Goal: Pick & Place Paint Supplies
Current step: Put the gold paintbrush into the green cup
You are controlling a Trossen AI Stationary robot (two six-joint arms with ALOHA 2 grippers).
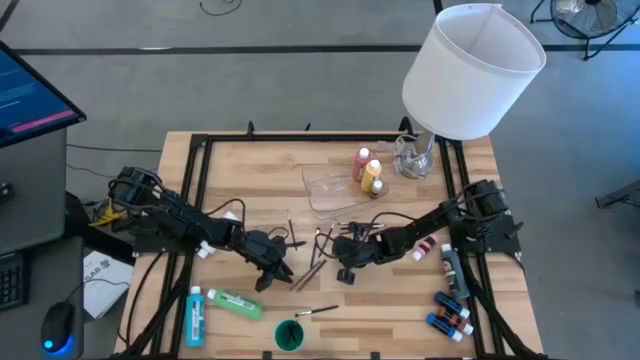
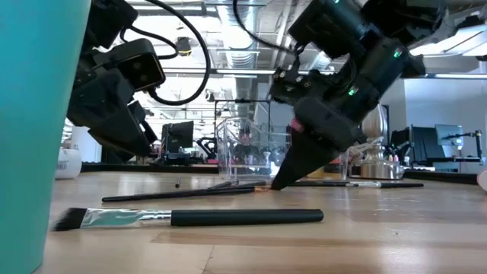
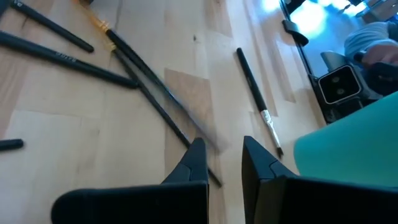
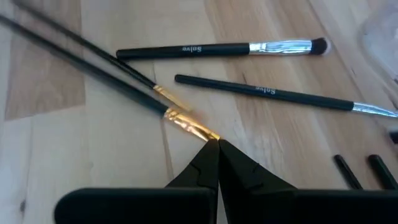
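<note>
Several thin dark-handled brushes (image 1: 312,250) lie flat and crossed at mid-table. My right gripper (image 4: 214,144) is shut at the gold-ferrule end of one of them (image 4: 124,68), its tip down at the tabletop (image 2: 278,183). A second gold-ferruled brush (image 4: 93,62) lies beside it. My left gripper (image 3: 222,144) hovers over the handle ends of those two brushes with its fingers a little apart; one handle (image 3: 168,118) runs under the gap. A silver-ferruled brush (image 3: 255,93) lies apart. Pink and yellow bottles (image 1: 367,172) stand by the clear tray (image 1: 335,188). My right gripper pinches the brush's gold ferrule end (image 4: 196,129) between its two fingertips; the fingers hide the bristles. The fingers slant down from the table's right side, roughly in line with the brush. The rest of the brush lies low along the wood (image 2: 183,194).
A teal cup (image 1: 288,335) and a flat brush (image 1: 318,312) sit near the front edge, with green (image 1: 235,303) and blue (image 1: 195,315) bottles at the front left. Small bottles (image 1: 450,312) lie at the front right. A big white lampshade (image 1: 470,70) rises at the back right.
</note>
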